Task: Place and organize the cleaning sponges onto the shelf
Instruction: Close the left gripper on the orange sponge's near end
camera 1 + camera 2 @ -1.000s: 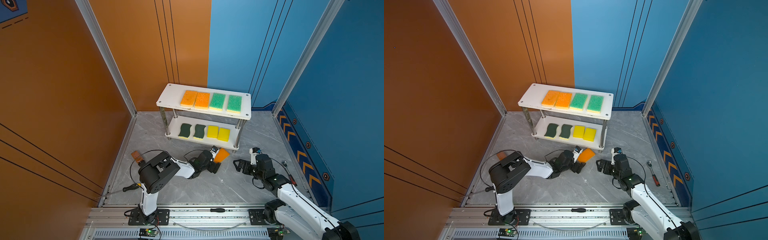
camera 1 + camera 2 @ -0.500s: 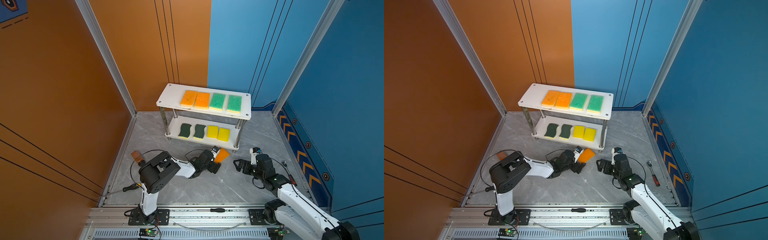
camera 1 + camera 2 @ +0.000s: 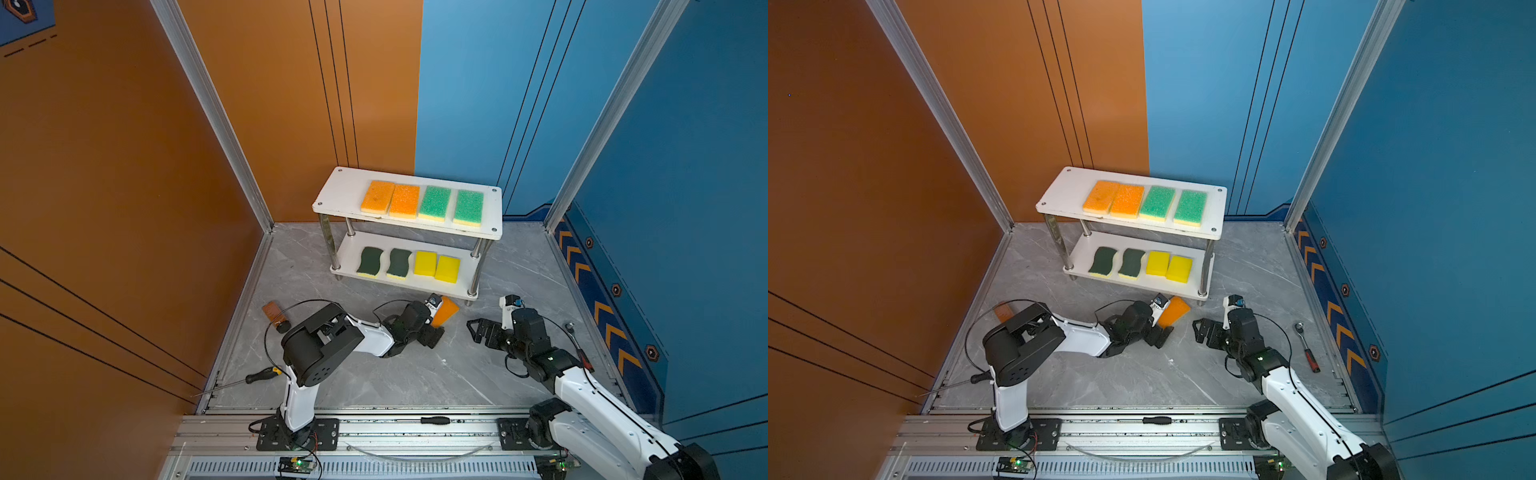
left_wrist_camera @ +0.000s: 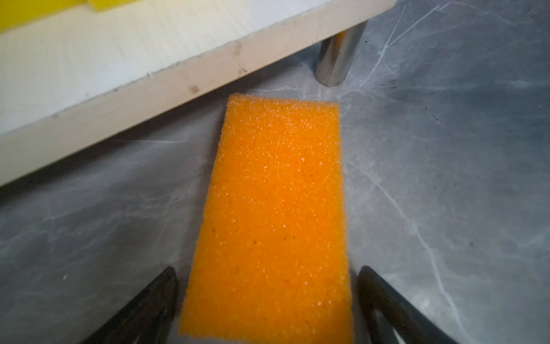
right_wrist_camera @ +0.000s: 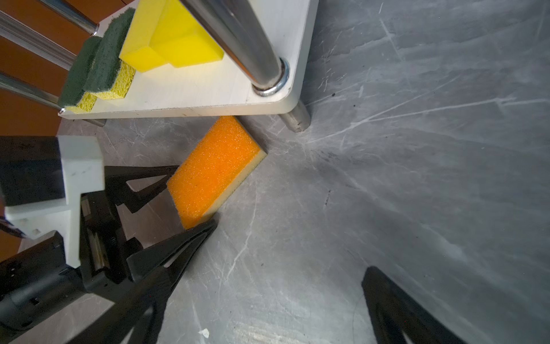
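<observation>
Right wrist: orange sponge (image 5: 212,172), yellow-based.

My left arm (image 3: 370,338) is folded low, forearm stretched out nearly level. My left claw (image 4: 268,271): jaws spread wide, gripping nothing. My right arm (image 3: 590,390) reaches in low. My right claw (image 3: 477,331) points toward the left one, jaws apart, empty.
</observation>
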Available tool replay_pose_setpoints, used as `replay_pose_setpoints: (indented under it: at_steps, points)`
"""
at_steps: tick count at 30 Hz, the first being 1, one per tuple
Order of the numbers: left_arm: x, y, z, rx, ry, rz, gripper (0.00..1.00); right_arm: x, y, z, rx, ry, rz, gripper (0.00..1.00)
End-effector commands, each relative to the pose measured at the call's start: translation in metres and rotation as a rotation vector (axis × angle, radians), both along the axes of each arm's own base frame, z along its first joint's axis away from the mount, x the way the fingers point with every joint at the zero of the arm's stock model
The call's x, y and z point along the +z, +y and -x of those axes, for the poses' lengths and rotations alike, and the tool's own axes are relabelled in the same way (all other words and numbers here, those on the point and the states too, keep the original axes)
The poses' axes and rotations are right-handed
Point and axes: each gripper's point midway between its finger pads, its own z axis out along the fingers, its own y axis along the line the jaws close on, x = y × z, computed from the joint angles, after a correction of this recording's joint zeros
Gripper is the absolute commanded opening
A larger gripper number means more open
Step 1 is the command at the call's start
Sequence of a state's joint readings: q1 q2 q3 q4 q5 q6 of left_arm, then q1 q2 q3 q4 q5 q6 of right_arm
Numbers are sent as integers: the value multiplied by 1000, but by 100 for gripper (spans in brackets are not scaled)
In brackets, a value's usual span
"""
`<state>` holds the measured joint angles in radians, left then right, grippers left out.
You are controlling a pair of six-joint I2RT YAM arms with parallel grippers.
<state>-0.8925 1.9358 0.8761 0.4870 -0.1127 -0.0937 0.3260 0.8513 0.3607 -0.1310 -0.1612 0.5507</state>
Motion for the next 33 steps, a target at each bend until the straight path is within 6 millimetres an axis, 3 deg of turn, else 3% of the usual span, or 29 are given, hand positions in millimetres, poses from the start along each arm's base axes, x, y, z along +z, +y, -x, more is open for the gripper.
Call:
replay_pose_setpoints:
  at_steps: [1,15,18,33]
  points:
    - [-40,17,16,-13,71,-141,95,-2,-1,3,-6,7,-16,100]
    - [-51,24,19,12,88,-163,88,-2,-2,4,-9,5,-14,100]
    - [-53,27,20,17,92,-166,80,-2,-2,4,-10,5,-13,100]
    - [-50,31,20,52,83,-167,65,0,-3,5,-14,2,-15,100]
